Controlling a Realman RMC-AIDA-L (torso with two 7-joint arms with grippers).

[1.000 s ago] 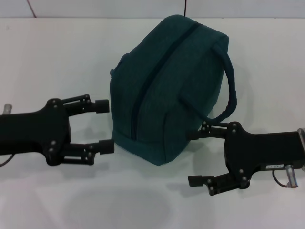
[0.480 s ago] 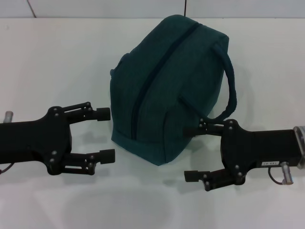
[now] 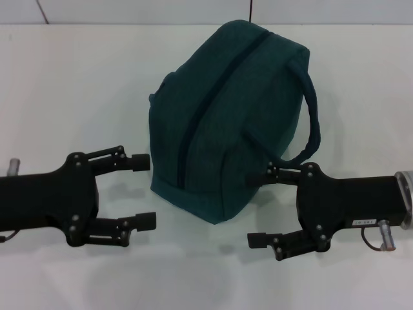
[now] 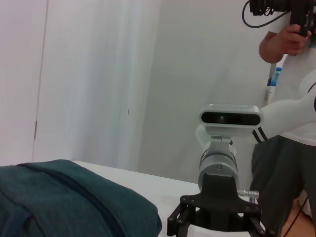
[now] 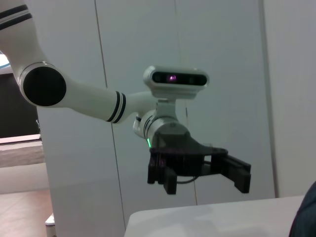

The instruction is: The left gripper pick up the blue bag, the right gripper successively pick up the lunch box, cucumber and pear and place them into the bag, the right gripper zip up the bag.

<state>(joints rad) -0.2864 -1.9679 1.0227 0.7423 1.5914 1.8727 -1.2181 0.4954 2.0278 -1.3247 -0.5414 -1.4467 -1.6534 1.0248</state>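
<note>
The blue bag [image 3: 226,116] stands on the white table [image 3: 77,84], its zipper line running along the top and one looped handle [image 3: 314,116] hanging on its right side. My left gripper [image 3: 144,192] is open and holds nothing, just left of the bag's near corner and apart from it. Open and holding nothing too, my right gripper [image 3: 254,210] hovers at the bag's near right corner, its upper finger close to the fabric. The left wrist view shows the bag [image 4: 64,202] and the right gripper [image 4: 216,219] beyond it. The lunch box, cucumber and pear are out of view.
A person [image 4: 291,108] holding a camera stands beyond the table's right side. In the right wrist view the left arm's gripper [image 5: 197,170] hangs above the table edge [image 5: 207,217]. White walls stand behind.
My left gripper has drawn back toward the table's near edge. The right gripper has shifted slightly left, toward the bag's near corner. The bag has not moved.
</note>
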